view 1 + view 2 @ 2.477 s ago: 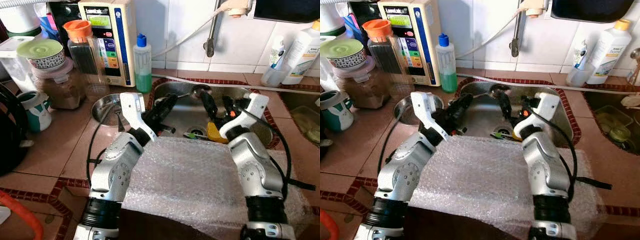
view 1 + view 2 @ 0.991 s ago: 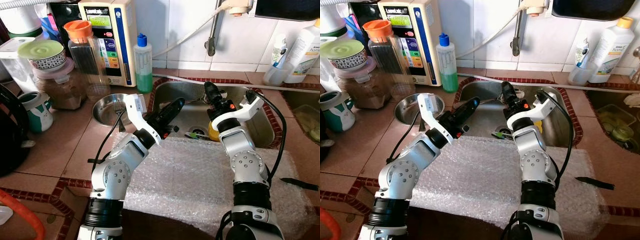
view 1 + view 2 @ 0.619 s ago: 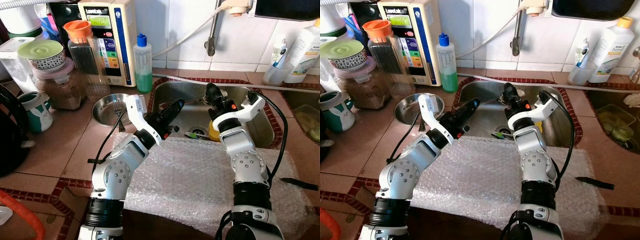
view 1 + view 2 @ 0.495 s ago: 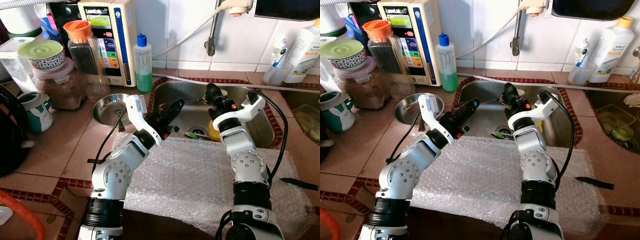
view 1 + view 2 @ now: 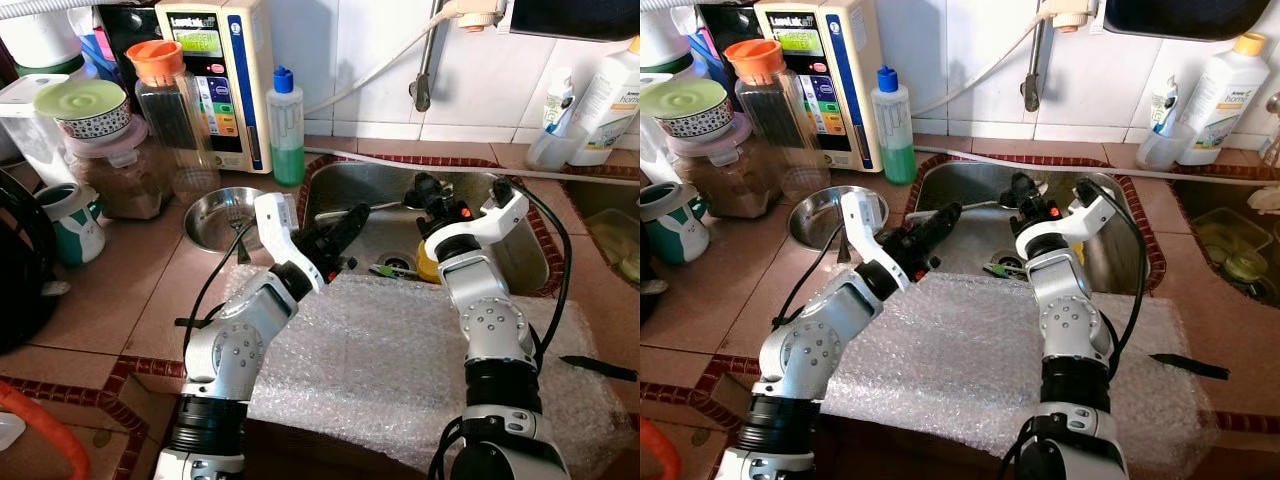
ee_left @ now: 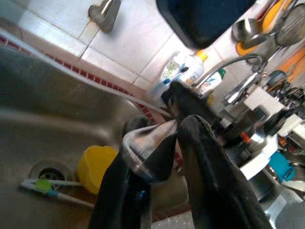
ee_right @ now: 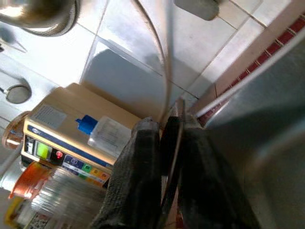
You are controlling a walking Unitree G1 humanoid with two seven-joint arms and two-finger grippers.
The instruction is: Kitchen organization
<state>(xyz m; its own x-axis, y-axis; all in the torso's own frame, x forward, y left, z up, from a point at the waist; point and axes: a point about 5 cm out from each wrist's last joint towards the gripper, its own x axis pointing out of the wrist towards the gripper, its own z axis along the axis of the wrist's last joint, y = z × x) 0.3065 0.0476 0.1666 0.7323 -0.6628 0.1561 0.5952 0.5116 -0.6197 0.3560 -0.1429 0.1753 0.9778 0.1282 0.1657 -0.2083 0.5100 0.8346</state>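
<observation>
Left eye view, nearest first. Bubble wrap (image 5: 380, 350) is spread over the table (image 5: 120, 290) edge at lower centre, and both arms reach across it toward the sink (image 5: 520, 262) at mid-frame.

- Left hand (image 5: 348, 218): over the sink's left side. In its wrist view the fingers (image 6: 205, 167) are pinched nearly together on a shiny curved piece.
- Right hand (image 5: 426, 188): over the sink, right of centre. In its wrist view the fingers (image 7: 138, 167) are closed on a thin metal edge.
- Metal utensil (image 5: 372, 208): a long slim handle running between the two hands above the basin. I judge both hands have hold of this one item, though the left contact is hard to read.
- Below it on the sink floor: yellow sponge (image 5: 428, 268), toothbrush (image 5: 385, 270).
- Far, upper left: green bottle (image 5: 286, 125) against the tiles.

Handling, my judgement: the utensil is stiff, light and probably wet, so it is slippery and apt to swivel in a two-finger pinch. Best held mid-handle, square across the pads.
</observation>
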